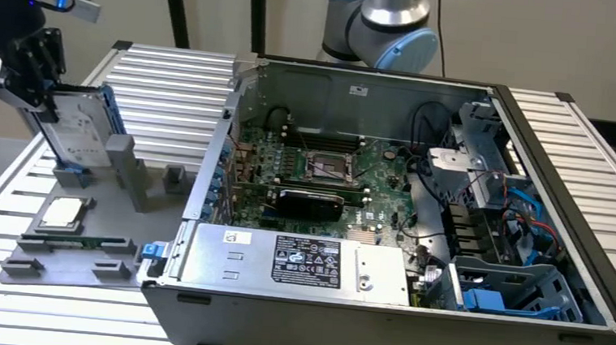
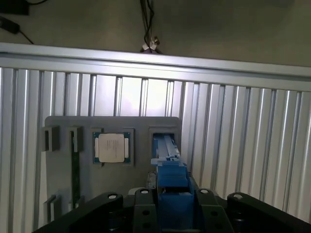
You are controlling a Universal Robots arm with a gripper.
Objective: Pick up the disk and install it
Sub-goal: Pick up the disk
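Tool: clamped on the blue frame of the disk, gripping its upper end above the tray.
Disk: held upright over the tray's slotted holder, metal face outward; lower end at or just above that holder, contact unclear.
Tray: grey, flat on the ribbed bench; carries a square chip in a pocket near the holder.
Case: open-topped, just beside the tray on the exterior view's right; crowded inside with boards and cables.
Drive cage: blue-grey, at the corner of the case farthest from the tray.
Risk: likely to snag on the holder if raised at a tilt; may slip, gripped by thin plastic alone; could knock the case wall or catch cables beside the cage.
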